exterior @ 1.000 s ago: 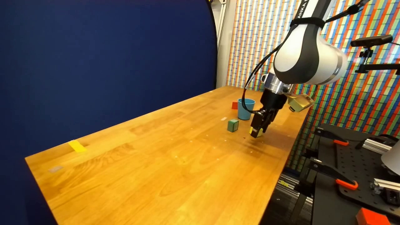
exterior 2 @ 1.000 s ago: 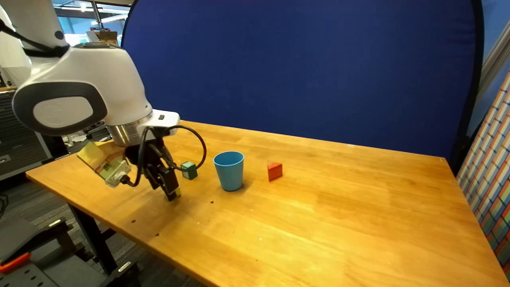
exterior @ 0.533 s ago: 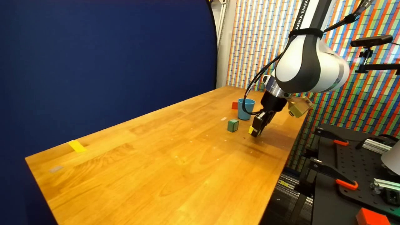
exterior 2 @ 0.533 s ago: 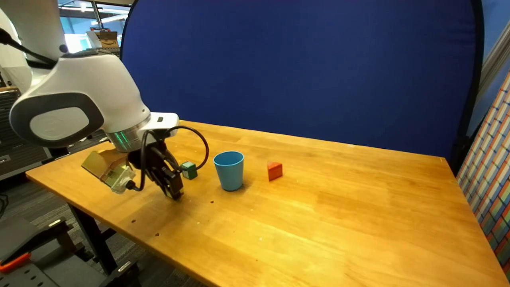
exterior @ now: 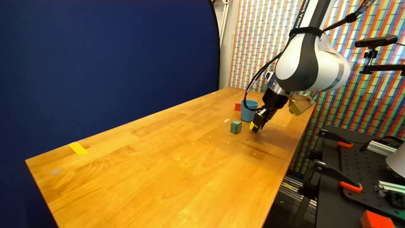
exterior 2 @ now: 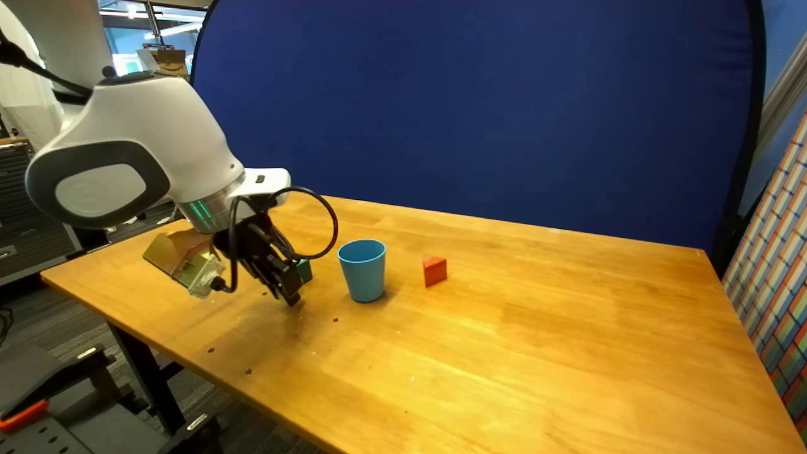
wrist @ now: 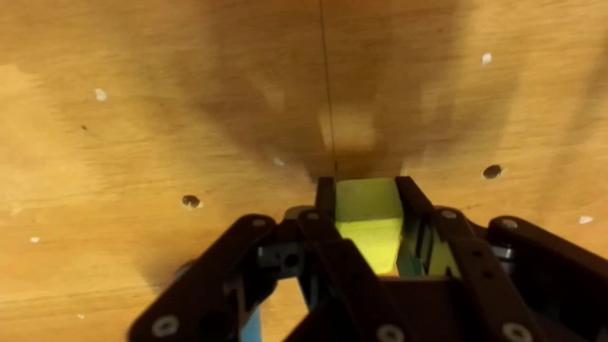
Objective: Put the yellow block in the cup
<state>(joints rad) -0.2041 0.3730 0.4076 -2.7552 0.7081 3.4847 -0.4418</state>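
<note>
The yellow block (wrist: pixel 370 232) sits between the fingers (wrist: pixel 326 197) of the tool (wrist: pixel 368 195), one on each side, so the tool is narrowed onto it and holds it by opposite faces — a grip that should let it fall straight once released. It seems to hang just off the table (exterior 2: pixel 536 353), though the gap is hard to read.

Near the tool, on the side toward which it leans in an exterior view, the blue cup (exterior 2: pixel 362 277) stands upright, mouth up to receive the block. Its rim looks higher than the fingers' ends, so the tool probably must rise before crossing over. The green block (exterior 2: pixel 305 271) shows partly behind the tool — near enough to deserve care. The reddish-orange piece (exterior 2: pixel 435 272) lies beyond the cup from the tool, likely no hindrance.
</note>
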